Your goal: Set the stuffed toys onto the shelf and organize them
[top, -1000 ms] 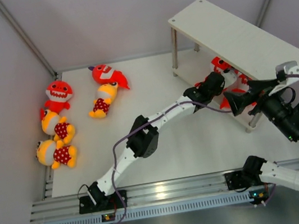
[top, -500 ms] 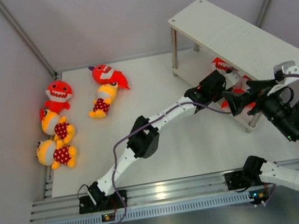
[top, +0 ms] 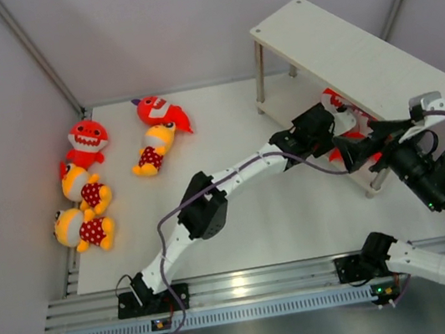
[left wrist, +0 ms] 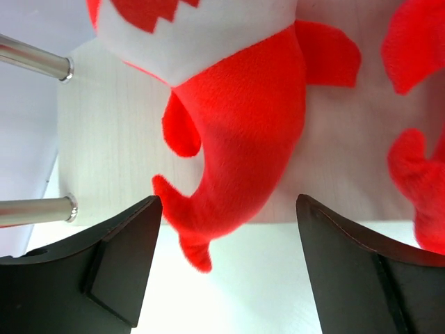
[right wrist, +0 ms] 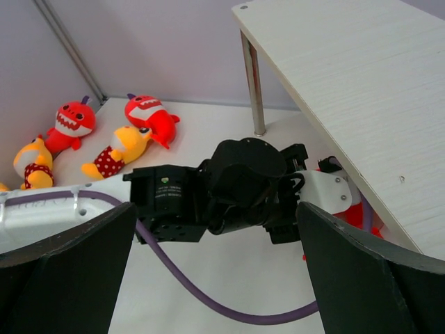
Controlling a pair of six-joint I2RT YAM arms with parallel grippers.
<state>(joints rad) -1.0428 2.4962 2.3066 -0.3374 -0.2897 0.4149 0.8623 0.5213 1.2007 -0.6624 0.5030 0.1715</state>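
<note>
The pale two-tier shelf stands at the back right. A red shark lies on its lower board, tail over the near edge, and it shows in the top view as the shark under the top board. My left gripper is open, its fingers on either side of the tail without touching it. My right gripper hovers open just to the right of the left wrist and higher up, holding nothing. More red plush lies to the shark's right. At the far left lie two sharks and three yellow figures.
Thin metal shelf legs stand close to the left gripper. The left arm's purple cable loops under the right gripper. Grey walls close in the table on the left and back; a metal rail runs along the near edge.
My left gripper has opened and let go of the red shark, which now rests on the shelf's lower board. The right arm has barely moved.
</note>
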